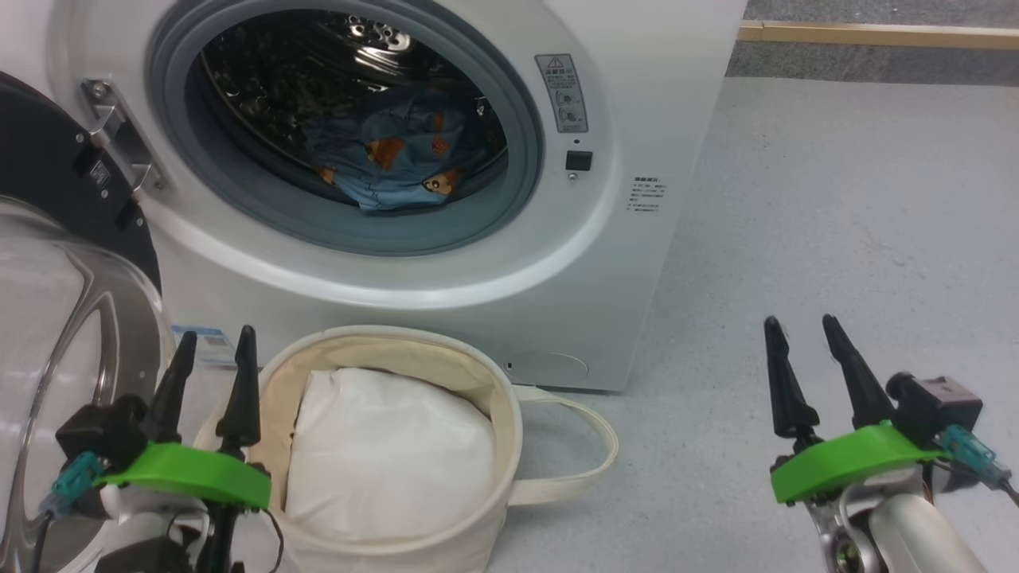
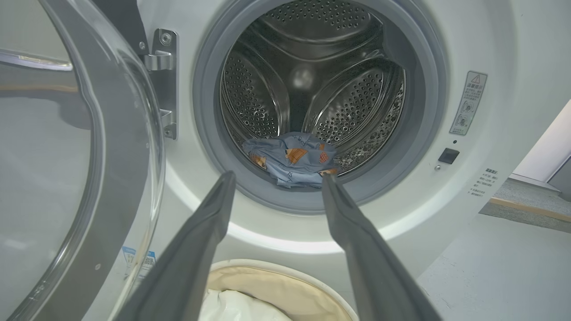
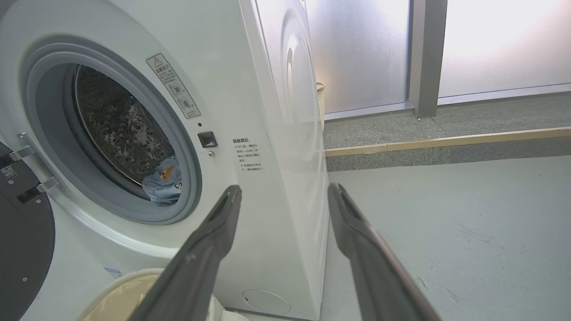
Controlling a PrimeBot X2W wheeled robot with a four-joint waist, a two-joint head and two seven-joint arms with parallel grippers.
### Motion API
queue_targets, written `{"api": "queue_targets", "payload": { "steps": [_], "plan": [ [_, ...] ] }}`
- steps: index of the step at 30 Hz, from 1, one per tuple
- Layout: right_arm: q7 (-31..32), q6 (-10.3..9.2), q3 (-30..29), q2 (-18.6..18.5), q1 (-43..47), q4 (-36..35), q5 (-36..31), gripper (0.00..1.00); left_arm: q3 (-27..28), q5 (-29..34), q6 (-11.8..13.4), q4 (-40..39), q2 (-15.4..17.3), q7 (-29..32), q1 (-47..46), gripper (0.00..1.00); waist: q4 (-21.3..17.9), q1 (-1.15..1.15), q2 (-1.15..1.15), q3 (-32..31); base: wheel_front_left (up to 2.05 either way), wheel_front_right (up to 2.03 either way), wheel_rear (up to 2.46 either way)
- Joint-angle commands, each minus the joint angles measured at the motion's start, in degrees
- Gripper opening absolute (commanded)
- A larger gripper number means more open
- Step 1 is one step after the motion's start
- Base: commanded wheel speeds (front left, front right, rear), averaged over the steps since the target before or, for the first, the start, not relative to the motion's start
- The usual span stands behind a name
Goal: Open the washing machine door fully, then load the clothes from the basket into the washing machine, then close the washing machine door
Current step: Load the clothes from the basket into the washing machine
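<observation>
Clothes (image 1: pixel 388 159), one bundle in drum (image 1: pixel 263 87), one basket (image 1: pixel 509 446), door (image 1: pixel 48 151) open

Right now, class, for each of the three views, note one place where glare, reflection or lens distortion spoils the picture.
Head view: pale reflections haze the glass of the washing machine door, and the drum glints at its top. Left wrist view: a bright band of glare runs below the drum opening. Right wrist view: the frosted windows burn out white, and the washing machine side mirrors their light.

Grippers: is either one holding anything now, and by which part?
Nothing is held. The left gripper and the right gripper both stand open and empty; the clothes lie inside the washing machine.
</observation>
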Motion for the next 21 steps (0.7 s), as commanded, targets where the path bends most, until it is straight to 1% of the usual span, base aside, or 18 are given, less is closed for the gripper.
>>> {"api": "queue_targets", "payload": {
  "steps": [1, 14, 21],
  "plan": [
    [-0.7, 0.01, 0.25, -0.63, -0.35, -1.41, -0.4, 1.0, 2.1, 0.36, -0.33, -2.1, 1.21, -0.67, -0.91, 1.0, -0.12, 0.0, 0.0, -0.05, 0.0, 0.0, 0.0],
    [-0.7, 0.01, -1.22, -0.78, -0.12, -1.69, -0.99, 1.0, 2.94, 0.38, -0.33, -2.17, 0.79, -0.68, -0.22, 1.0, -1.47, 0.0, 0.0, -0.11, 0.0, 0.0, 0.0],
    [-0.7, 0.01, -0.2, -0.37, -0.86, -2.09, -0.79, 1.0, 1.04, 0.61, -0.33, 0.99, 0.94, -0.68, -2.63, 1.0, -3.04, 0.0, 0.0, 2.24, 0.0, 0.0, 0.0]
  ]
}}
